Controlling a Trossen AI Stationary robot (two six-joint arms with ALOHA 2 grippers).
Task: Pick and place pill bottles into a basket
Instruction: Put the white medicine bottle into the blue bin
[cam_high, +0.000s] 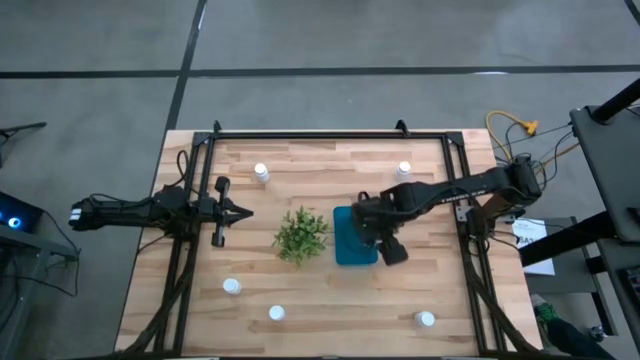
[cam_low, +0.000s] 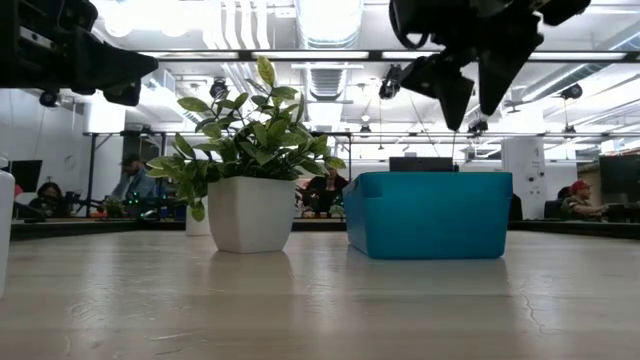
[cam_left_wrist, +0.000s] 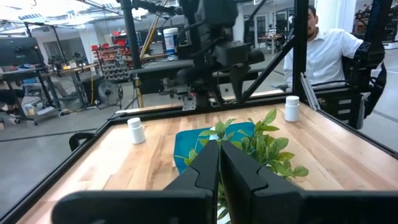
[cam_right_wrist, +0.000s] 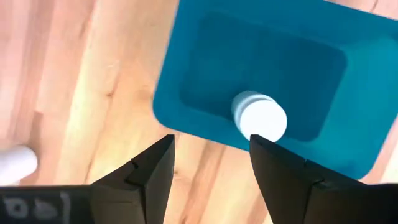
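Above the basket (cam_high: 350, 240), right gripper (cam_right_wrist: 211, 168) hovers, fingers spread, empty; one pill bottle (cam_right_wrist: 258, 118) inside. Left gripper (cam_high: 243, 211) at plant's (cam_high: 302, 234) nine o'clock, pressed together.

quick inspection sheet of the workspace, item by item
surface: wooden table inside a black frame
job's things: teal basket mid-table with one pill bottle in it; five bottles on the wood
clutter: potted plant beside the basket
grippers: right gripper open over the basket, empty; left gripper shut, empty, at the table's left side
cables: yellow and dark wires off the table's right edge
surroundings: concrete floor; a person in a white shirt beyond the table
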